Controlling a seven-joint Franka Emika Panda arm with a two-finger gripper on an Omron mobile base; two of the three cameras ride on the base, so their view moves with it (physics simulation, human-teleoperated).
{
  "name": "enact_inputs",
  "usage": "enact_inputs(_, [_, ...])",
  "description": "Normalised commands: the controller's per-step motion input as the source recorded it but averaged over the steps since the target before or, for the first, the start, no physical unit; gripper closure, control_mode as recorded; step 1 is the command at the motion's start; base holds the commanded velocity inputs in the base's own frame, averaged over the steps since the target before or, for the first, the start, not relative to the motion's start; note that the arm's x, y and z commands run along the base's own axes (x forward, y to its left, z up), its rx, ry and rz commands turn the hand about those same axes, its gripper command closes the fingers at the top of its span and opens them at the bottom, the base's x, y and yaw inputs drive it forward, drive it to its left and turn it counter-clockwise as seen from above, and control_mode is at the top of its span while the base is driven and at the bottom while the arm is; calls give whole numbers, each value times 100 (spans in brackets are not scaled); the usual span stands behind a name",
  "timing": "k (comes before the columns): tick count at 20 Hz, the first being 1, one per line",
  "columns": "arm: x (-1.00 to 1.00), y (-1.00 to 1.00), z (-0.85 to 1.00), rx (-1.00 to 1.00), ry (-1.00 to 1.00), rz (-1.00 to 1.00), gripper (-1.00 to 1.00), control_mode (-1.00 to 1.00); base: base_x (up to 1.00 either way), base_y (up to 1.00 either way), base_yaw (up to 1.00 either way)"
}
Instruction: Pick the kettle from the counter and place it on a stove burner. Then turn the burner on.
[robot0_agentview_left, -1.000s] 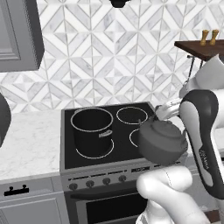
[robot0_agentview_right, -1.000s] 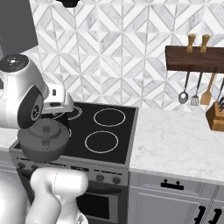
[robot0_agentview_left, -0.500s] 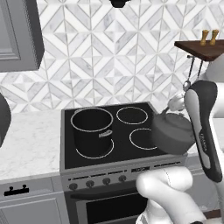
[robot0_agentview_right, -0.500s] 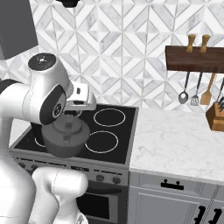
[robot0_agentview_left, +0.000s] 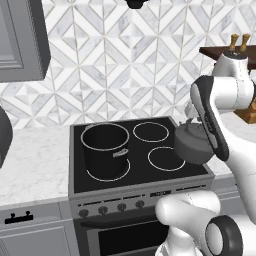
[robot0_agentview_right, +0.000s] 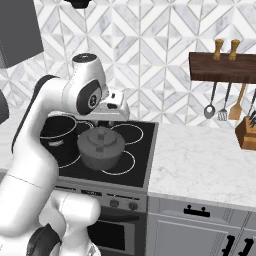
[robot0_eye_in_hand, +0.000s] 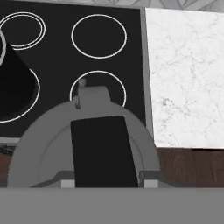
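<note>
While gripped, kettle overhangs cooktop's front edge.

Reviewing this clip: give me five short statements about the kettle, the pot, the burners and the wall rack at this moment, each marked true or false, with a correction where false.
1. The kettle is held up above the cooktop. True.
2. The black pot stands on the front-left burner. True.
3. The kettle already rests on the back-right burner. False: that ring is bare, and the kettle hangs from the gripper near the front-right ring.
4. The kettle's lid is off. False: the lid with its knob sits on top.
5. Utensils hang under the wooden rack on the wall. True.
</note>
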Motion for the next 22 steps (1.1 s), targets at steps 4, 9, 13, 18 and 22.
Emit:
enact_inputs(4, [67, -3, -47, 0, 10, -5, 100, -100, 0, 0, 0])
enact_inputs(9, [57, 0, -46, 0, 0, -1, 100, -100, 0, 0, 0])
enact_inputs(13, [41, 0, -31, 0, 0, 0, 100, -100, 0, 0, 0])
enact_inputs(18, [46, 0, -24, 0, 0, 0, 100, -100, 0, 0, 0])
enact_inputs(22, [51, 0, -15, 0, 0, 0, 100, -100, 0, 0, 0])
